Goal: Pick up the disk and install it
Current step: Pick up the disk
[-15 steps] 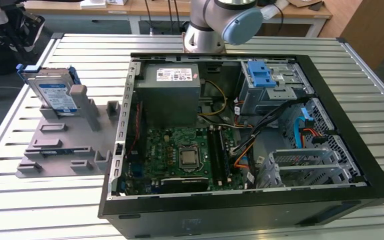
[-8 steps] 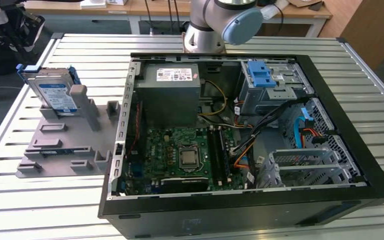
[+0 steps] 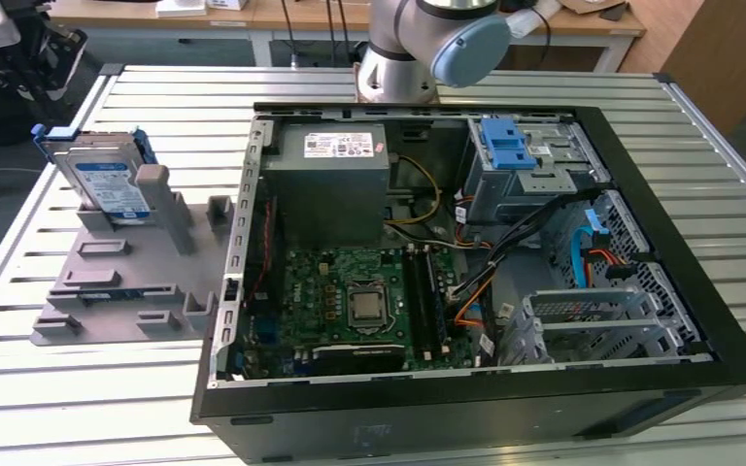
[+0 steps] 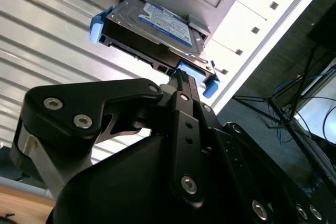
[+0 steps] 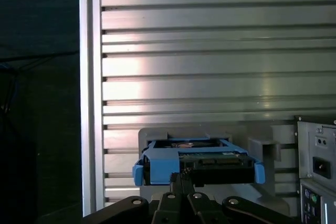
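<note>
Slatted metal table (image 3: 36, 408) carries everything. On the exterior view's left, a grey fixture (image 3: 114, 282) holds the disk (image 3: 104, 180) upright on edge in a slot. Its blue carrier frames the top, and a fixture post stands just beside its labelled face. The disk is near the table's edge on that side. Further right lies the open case (image 3: 477, 413), with bare slats between its wall and the fixture. Inside it are the power supply (image 3: 334, 184) and board (image 3: 360, 301), then loose cables (image 3: 528, 243) and the blue-latched cage (image 3: 523, 160). The arm (image 3: 412, 49) rises behind the case.

In the first wrist view the gripper (image 5: 181, 178) points at the disk's connector edge, roughly centred along it. The jaws look pressed together with nothing between them. The disk stands free in its slot, so I judge the gripper to be apart from it and the pick not yet made.

To do this pick well, the jaws would need to spread wider than the disk is thick. They should straddle its flat faces mid-edge and stay clear of the connector and the carrier's blue end tabs. Pulling straight out along the slot should keep the carrier from binding.

Room is open above the disk. It is tight at the post by the label and limited by the table edge. Toward the case wall the way is clear.
</note>
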You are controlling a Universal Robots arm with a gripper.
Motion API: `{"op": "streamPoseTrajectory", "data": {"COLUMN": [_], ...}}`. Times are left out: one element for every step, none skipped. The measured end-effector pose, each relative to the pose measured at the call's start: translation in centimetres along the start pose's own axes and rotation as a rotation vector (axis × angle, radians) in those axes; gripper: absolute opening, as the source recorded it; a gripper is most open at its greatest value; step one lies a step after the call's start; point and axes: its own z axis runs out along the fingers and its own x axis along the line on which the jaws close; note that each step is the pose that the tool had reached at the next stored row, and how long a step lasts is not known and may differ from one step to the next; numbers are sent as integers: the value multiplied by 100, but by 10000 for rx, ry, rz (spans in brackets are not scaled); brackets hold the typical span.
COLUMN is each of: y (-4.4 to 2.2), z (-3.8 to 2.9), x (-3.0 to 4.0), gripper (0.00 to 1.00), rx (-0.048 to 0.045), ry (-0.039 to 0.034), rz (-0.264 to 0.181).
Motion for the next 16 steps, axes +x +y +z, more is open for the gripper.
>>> {"op": "streamPoseTrajectory", "data": {"y": [0,0,0,0,0,0,0,0,0,0,0,0,0,0,0,0], "z": [0,0,0,0,0,0,0,0,0,0,0,0,-1,0,0,0], "x": [0,0,0,0,0,0,-1,0,0,0,0,0,0,0,0,0], "gripper": [11,11,11,11,11,11,11,11,11,11,11,11,11,11,11,11], "rx": [1,1,1,1,2,2,2,2,3,3,4,4,4,4,4,5], "ry": [4,8,10,13,16,19,22,25,28,31,33,36,39,41,44,46], "rz": [-76,-161,-238,-313,-385,-455,-524,-589,-653,-718,-781,-846,-905,-967,-1031,-1088]}}
